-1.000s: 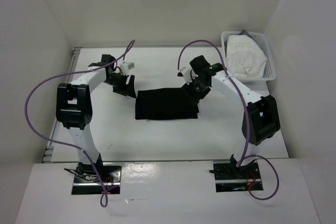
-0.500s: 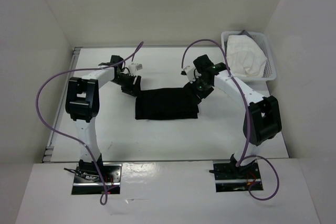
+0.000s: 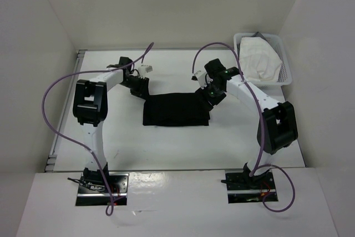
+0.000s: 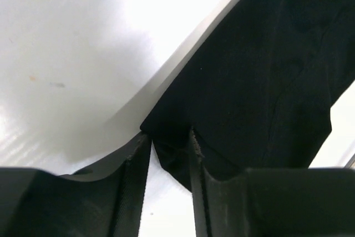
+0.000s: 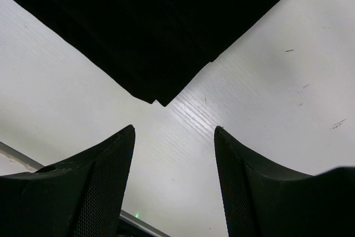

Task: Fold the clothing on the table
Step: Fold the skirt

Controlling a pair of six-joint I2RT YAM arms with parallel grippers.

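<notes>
From above, the clothing (image 3: pixel 176 110) is lying flat as a dark rectangle near the middle of the table (image 3: pixel 166 148), between the two arms. The left gripper (image 3: pixel 141 88) is sitting at the garment's far left corner and the right gripper (image 3: pixel 211 97) is hanging at its far right corner. A basket (image 3: pixel 285 73) is standing at the table's far right corner, well apart from the garment, with a white cloth (image 3: pixel 258 59) bunched inside it.

In the left wrist view, the two fingers (image 4: pixel 136 181) are standing close together on either side of the garment's corner, with a fold of black fabric filling the gap between them. I cannot tell whether they are gripping it firmly.

In the right wrist view, the fingers (image 5: pixel 100 181) are standing spread wide above bare table. The garment's corner is pointing toward the gap between them, just beyond the tips and touching neither.
</notes>
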